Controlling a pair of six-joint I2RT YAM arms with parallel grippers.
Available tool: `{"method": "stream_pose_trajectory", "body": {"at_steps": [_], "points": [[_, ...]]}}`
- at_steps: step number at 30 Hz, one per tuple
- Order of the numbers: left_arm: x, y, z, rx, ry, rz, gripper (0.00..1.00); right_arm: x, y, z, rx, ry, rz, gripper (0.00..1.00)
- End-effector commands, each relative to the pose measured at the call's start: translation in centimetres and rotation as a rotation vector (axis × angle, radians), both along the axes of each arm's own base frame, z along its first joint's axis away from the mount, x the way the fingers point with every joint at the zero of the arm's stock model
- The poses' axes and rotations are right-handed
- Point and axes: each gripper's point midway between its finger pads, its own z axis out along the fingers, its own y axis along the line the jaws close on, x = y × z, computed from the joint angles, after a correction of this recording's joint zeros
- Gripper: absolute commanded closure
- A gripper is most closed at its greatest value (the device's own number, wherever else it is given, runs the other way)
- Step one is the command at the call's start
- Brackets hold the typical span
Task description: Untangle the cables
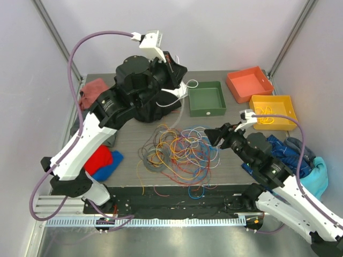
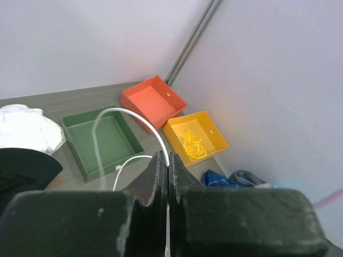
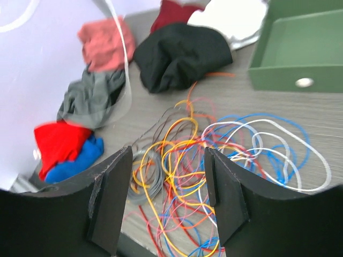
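Observation:
The cables lie as a loose tangle of yellow, orange, red, blue, white and grey wires at the table's middle front. They also show in the right wrist view, with a grey coil at their left. My left gripper is raised at the back, beside the green bin, and is shut on a white cable that arcs out over the bin. My right gripper is open and empty, high above the tangle's right edge.
A green bin, an orange bin and a yellow bin holding a yellow cable stand at the back right. Cloths lie around: pink, black, red and blue, and blue and grey.

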Motion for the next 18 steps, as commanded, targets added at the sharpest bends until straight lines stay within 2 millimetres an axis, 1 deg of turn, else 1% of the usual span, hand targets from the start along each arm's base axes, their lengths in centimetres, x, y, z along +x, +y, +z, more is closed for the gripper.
{"method": "stream_pose_trajectory", "body": {"at_steps": [1,2,3,4,5,6,7,8,9,10,11,12,13,14,15,17,18], "points": [[1.6,-0.2,0.6,0.045,-0.069,0.047,1.0,0.0,-3.7,1.8,0.039,-0.048,-0.173,0.37],[1.9,-0.5,0.6,0.046,-0.075,0.049,1.0,-0.4,-4.8,2.0,0.039,-0.048,-0.202,0.37],[2.4,-0.5,1.1,0.033,-0.086,0.058,1.0,-0.4,-5.9,2.4,0.044,-0.056,-0.256,0.38],[3.4,-1.5,0.2,0.043,-0.071,0.055,1.0,-0.6,-6.5,2.6,0.049,-0.058,-0.277,0.38],[3.9,-1.8,0.0,0.035,-0.06,0.052,1.0,-0.8,-7.2,2.2,0.037,-0.047,-0.301,0.38],[5.0,-1.5,0.0,0.02,-0.043,0.064,1.0,-1.2,-8.0,2.9,0.055,-0.061,-0.325,0.38],[5.4,-2.3,-0.4,0.008,-0.022,0.025,1.0,-1.3,-8.7,3.0,0.056,-0.064,-0.355,0.39],[6.8,-3.3,-2.0,0.003,0.028,0.021,1.0,-1.5,-9.2,2.8,0.049,-0.057,-0.369,0.39],[7.9,-3.0,-1.8,-0.015,0.031,0.032,1.0,-1.7,-9.6,3.2,0.059,-0.065,-0.38,0.39],[8.7,-3.1,-2.1,-0.021,0.039,0.034,1.0,-1.8,-10.1,3.3,0.056,-0.069,-0.397,0.39],[9.8,-4.0,-3.5,-0.017,0.068,0.023,1.0,-2.0,-10.2,3.1,0.049,-0.065,-0.398,0.39],[10.7,-3.6,-2.9,-0.034,0.06,0.034,1.0,-2.0,-10.5,3.3,0.049,-0.067,-0.406,0.39],[11.4,-3.8,-3.5,-0.034,0.071,0.035,1.0,-2.2,-10.7,3.4,0.055,-0.074,-0.409,0.39],[12.5,-4.7,-4.7,-0.029,0.094,0.024,1.0,-2.2,-10.9,3.4,0.047,-0.076,-0.419,0.39],[13.2,-4.4,-4.0,-0.049,0.082,0.031,1.0,-2.2,-11.1,3.4,0.045,-0.08,-0.424,0.39],[14.1,-4.9,-4.1,-0.068,0.083,0.013,1.0,-2.2,-11.5,3.5,0.038,-0.088,-0.443,0.39],[15.3,-5.2,-4.7,-0.084,0.094,0.01,1.0,-2.1,-11.6,3.6,0.028,-0.095,-0.447,0.39]]}}
